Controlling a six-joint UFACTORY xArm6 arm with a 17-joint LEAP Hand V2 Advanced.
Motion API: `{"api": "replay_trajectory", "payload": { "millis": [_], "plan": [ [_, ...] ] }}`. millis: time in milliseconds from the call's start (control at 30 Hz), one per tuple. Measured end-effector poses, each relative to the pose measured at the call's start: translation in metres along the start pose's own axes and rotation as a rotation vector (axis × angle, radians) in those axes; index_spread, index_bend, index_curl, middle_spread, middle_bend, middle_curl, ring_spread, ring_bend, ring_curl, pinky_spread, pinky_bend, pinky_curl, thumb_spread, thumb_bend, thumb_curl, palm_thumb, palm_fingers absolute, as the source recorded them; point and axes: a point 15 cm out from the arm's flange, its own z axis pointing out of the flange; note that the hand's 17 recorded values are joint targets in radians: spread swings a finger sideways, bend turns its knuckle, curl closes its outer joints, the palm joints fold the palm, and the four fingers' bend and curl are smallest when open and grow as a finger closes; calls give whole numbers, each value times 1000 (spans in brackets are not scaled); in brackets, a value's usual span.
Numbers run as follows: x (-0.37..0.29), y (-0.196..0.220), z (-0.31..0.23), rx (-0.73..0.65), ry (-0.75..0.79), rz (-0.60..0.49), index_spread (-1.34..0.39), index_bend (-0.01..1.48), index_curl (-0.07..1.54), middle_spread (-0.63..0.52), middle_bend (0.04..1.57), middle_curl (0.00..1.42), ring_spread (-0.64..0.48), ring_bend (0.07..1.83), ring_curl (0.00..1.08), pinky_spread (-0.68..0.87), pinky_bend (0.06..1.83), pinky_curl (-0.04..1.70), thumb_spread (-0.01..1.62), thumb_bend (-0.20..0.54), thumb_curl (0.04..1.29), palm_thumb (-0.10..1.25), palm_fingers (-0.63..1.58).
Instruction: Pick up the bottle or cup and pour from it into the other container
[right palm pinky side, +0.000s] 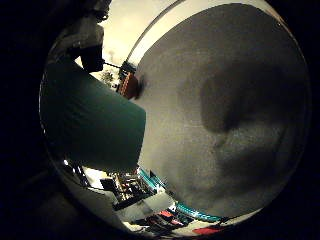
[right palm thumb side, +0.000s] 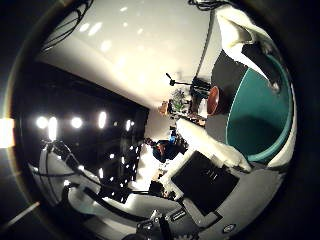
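A teal cup (right palm thumb side: 260, 115) fills much of both palm views, so it sits close against my palm. Its open mouth and bare inside show in the thumb side view. My right hand (right palm thumb side: 210, 145) is shut on the cup, with one white finger (right palm thumb side: 242, 30) over its rim and another along its side. A small brown bowl (right palm thumb side: 214, 100) stands on the grey table (right palm pinky side: 240, 60) beyond the cup, apart from it. The hand's dark shadow (right palm pinky side: 235, 100) falls on the table.
The table's pale edge (right palm pinky side: 150, 30) runs behind the bowl. Beyond it are a stand (right palm thumb side: 172, 80), a plant and cluttered shelves. Teal and red items (right palm pinky side: 200, 215) lie past the table's other edge.
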Motion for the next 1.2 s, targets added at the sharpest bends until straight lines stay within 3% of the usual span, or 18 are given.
{"api": "replay_trajectory", "payload": {
  "millis": [433,833,1200],
  "plan": [
    [-70,-66,35,-85,61,-82,-486,892,1180,-355,1188,1219,-253,1591,868,-194,1518,1015,771,-26,667,935,644],
    [-140,-101,141,-186,110,-189,-488,884,1183,-363,1172,1235,-255,1580,873,-198,1505,1028,769,-25,678,939,650],
    [-182,-99,235,-303,190,-206,-491,869,1187,-368,1167,1241,-260,1571,883,-200,1499,1035,765,-26,678,941,652]
  ]
}}
